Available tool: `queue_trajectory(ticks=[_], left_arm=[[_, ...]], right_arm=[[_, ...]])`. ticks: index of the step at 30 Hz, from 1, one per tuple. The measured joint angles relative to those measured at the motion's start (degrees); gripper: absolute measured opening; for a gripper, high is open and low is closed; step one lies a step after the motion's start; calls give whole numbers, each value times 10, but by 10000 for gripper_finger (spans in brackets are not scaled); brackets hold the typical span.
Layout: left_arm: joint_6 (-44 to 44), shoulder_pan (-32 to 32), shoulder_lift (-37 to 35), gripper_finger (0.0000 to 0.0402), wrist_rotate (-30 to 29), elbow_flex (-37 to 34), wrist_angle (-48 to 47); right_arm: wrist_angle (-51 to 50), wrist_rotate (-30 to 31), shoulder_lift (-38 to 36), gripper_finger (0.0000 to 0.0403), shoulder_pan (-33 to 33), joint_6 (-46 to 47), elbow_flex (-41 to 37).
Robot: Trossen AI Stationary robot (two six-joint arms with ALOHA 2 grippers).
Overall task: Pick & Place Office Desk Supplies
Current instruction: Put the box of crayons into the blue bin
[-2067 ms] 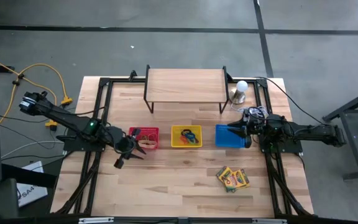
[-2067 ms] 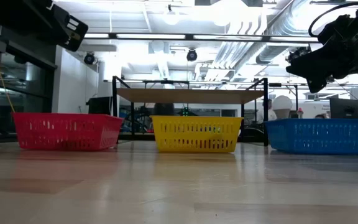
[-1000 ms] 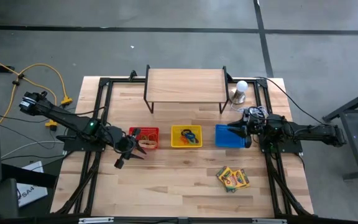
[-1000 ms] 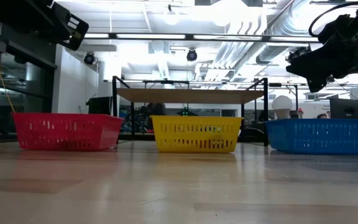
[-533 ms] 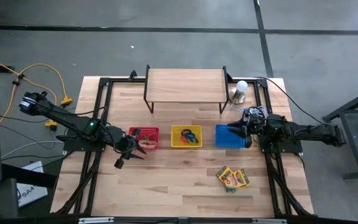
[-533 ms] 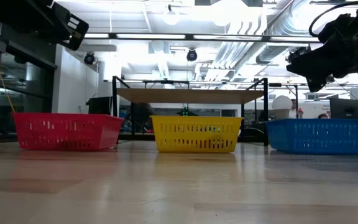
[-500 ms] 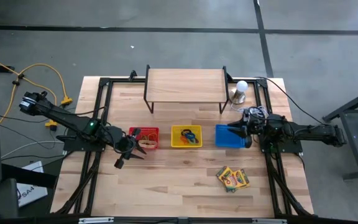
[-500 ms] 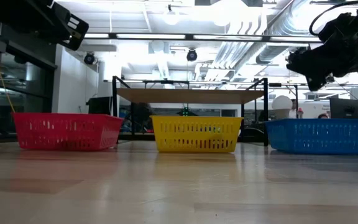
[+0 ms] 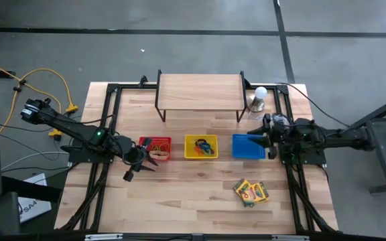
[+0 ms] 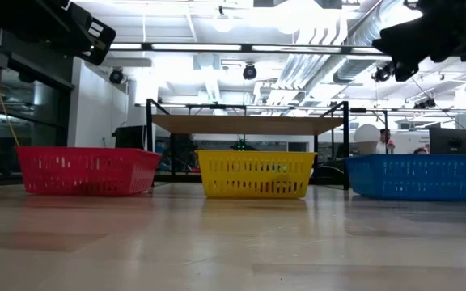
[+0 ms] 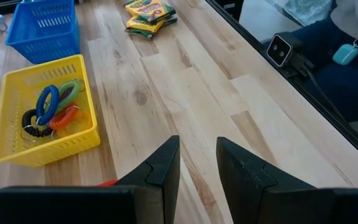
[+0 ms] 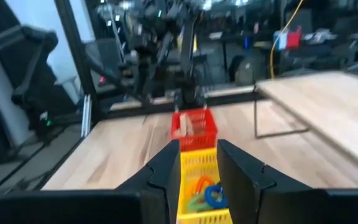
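— Baskets? Three in a row across mid-table: red basket (image 9: 155, 148), yellow basket (image 9: 201, 146), blue basket (image 9: 247, 146), all in front of the wooden riser shelf (image 9: 199, 92).

— Contents? Tan rubber bands (image 9: 158, 153) in the red one. Coiled rings (image 11: 52, 107) — blue, green, orange, black — in the yellow one. Blue one: nothing made out inside.

— Crayon boxes (image 9: 250, 192)? Stacked loose on the table (image 9: 186, 194), near side, right of centre, well apart from the baskets.

— Left gripper (image 9: 150, 161)? Raised at the red basket's near left corner. Fingers (image 11: 164, 167) slightly apart, nothing between them.

— Right gripper (image 9: 260, 140)? Raised over the blue basket's right edge, pointing along the basket row. Fingers (image 12: 167, 163) narrowly apart, empty.

— Other? White bulb (image 9: 259, 98) on a metallic base by the riser's right leg.
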Motion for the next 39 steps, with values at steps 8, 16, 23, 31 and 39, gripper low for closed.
queue_trajectory(ticks=[8, 16, 23, 31, 39], left_arm=[[0, 0, 0, 100, 0, 0, 0], [0, 0, 0, 100, 0, 0, 0], [0, 0, 0, 100, 0, 0, 0], [0, 0, 0, 100, 0, 0, 0], [0, 0, 0, 100, 0, 0, 0]], right_arm=[[-127, -7, 102, 94, 63, 91, 52], [-214, -27, 163, 94, 148, 242, 112], [-226, -28, 216, 94, 220, 386, 124], [-240, -4, 263, 94, 285, 485, 124], [-252, 42, 296, 94, 359, 626, 121]])
